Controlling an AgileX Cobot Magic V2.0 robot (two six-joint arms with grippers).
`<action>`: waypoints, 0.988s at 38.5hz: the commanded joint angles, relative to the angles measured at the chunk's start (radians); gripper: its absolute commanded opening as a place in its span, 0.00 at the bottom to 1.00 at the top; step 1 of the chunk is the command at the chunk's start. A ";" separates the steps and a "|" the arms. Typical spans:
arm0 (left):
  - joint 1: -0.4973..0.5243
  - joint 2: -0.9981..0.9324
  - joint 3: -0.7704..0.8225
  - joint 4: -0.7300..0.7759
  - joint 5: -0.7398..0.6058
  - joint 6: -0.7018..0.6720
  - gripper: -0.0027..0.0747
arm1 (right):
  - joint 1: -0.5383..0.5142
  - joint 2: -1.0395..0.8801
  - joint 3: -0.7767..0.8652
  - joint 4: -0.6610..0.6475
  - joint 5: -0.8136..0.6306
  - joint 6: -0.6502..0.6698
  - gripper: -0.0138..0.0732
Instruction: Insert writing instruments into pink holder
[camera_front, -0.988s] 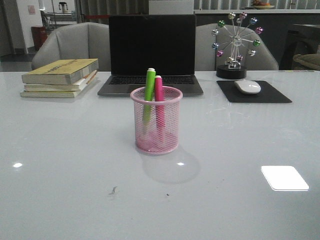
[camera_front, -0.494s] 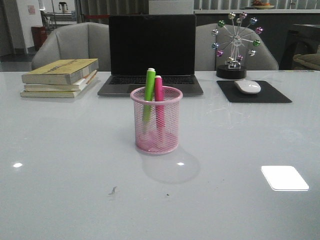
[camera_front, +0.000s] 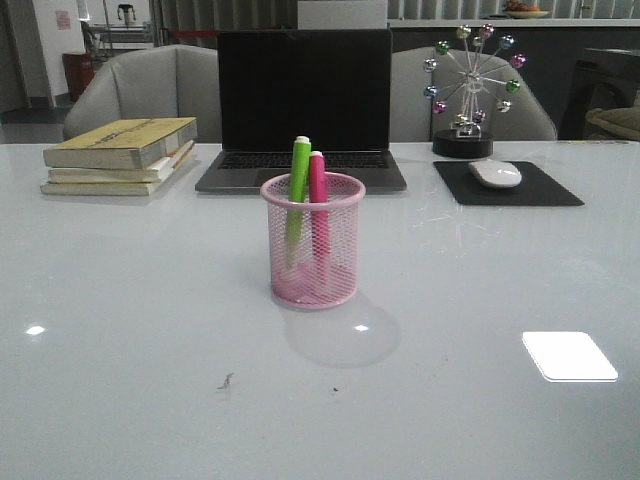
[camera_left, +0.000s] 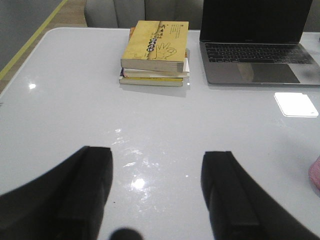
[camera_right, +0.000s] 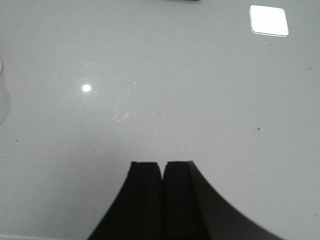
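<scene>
The pink wire-mesh holder (camera_front: 313, 240) stands upright at the middle of the table in the front view. Inside it stand a green highlighter (camera_front: 298, 190) and a hot pink highlighter (camera_front: 318, 205), caps poking above the rim. Neither arm shows in the front view. My left gripper (camera_left: 157, 162) is open above bare table, nothing between its fingers; a sliver of the pink holder (camera_left: 315, 172) shows at the frame's edge. My right gripper (camera_right: 162, 166) is shut on nothing, over bare tabletop.
A black laptop (camera_front: 303, 110) sits open behind the holder. A stack of yellow books (camera_front: 120, 155) lies at the back left, also seen as the books (camera_left: 155, 52) in the left wrist view. A mouse (camera_front: 495, 173) on a black pad and a ferris-wheel ornament (camera_front: 468, 85) sit back right.
</scene>
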 joint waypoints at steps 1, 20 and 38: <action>0.000 -0.003 -0.029 -0.013 -0.077 -0.002 0.62 | -0.006 -0.018 -0.015 -0.011 -0.067 -0.004 0.22; 0.000 -0.003 -0.029 -0.013 -0.079 -0.002 0.62 | -0.006 -0.495 0.270 0.010 -0.217 -0.004 0.22; 0.000 -0.003 -0.027 -0.013 -0.084 -0.002 0.62 | -0.006 -0.711 0.667 0.018 -0.815 -0.004 0.22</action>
